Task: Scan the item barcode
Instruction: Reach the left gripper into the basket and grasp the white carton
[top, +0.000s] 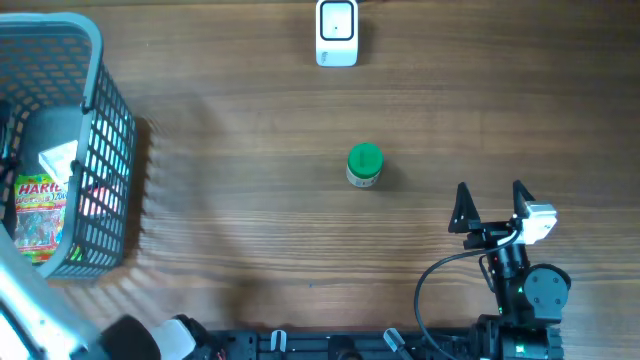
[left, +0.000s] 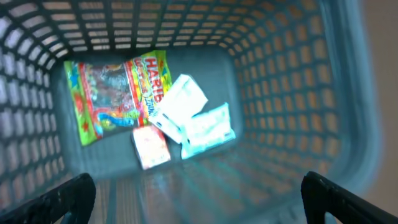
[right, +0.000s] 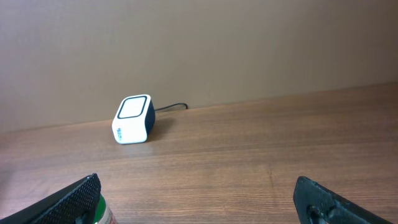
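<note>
Right pincer (right: 200, 200) wide, only a sliver of green-lidded jar (right: 104, 214) below

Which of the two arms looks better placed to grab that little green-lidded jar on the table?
Right. The right pincer, open, sits near the green-lidded jar; the left pincer, also open, hangs over the basket, far off to the side.

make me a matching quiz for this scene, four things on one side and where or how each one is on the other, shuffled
1. scanner
2. green-capped jar
3. Haribo bag
4. right gripper

a. inside the basket
b. open, holding nothing
c. far edge of the table
d. middle of the table

Pairs: 1-c, 2-d, 3-a, 4-b
</note>
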